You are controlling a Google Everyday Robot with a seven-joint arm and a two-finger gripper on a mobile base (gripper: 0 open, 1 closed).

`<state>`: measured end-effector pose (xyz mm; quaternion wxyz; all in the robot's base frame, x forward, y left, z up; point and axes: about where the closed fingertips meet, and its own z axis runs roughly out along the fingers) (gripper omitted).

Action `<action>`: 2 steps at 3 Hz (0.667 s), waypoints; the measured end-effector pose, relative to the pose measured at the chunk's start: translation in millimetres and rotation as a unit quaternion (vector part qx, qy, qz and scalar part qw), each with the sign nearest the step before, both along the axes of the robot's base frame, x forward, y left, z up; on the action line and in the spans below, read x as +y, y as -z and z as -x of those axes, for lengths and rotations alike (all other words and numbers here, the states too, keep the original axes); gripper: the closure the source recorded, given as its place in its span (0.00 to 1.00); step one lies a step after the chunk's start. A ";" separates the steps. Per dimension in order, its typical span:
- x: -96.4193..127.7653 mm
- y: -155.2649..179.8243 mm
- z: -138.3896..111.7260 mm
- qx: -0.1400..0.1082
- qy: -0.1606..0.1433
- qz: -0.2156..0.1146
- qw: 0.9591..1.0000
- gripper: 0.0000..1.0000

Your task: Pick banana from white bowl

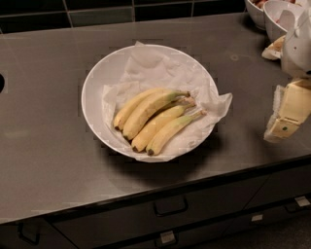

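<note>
The white bowl [97,82] is wide and shallow, lined with crumpled white paper, and sits in the middle of the dark counter. Several yellow bananas lie side by side in it, stems pointing right. The banana [150,112] is the plumpest one, second from the back, with a greenish end and a dark stem tip. Slimmer bananas [167,132] lie in front of it. My gripper [286,116] hangs at the right edge of the view, to the right of the bowl and apart from it, above the counter's front part.
Smaller deep white bowls [274,14] stand at the back right, behind my arm [299,46]. The counter's front edge [160,192] runs below the bowl, with drawers and handles [170,206] under it. A dark tiled wall runs along the back.
</note>
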<state>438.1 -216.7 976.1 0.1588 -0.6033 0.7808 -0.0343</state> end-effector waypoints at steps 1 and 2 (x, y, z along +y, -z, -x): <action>0.1 0.0 -0.1 0.000 0.000 0.000 1.000 0.00; 12.8 -2.7 -8.7 -0.001 -0.024 -0.001 1.000 0.00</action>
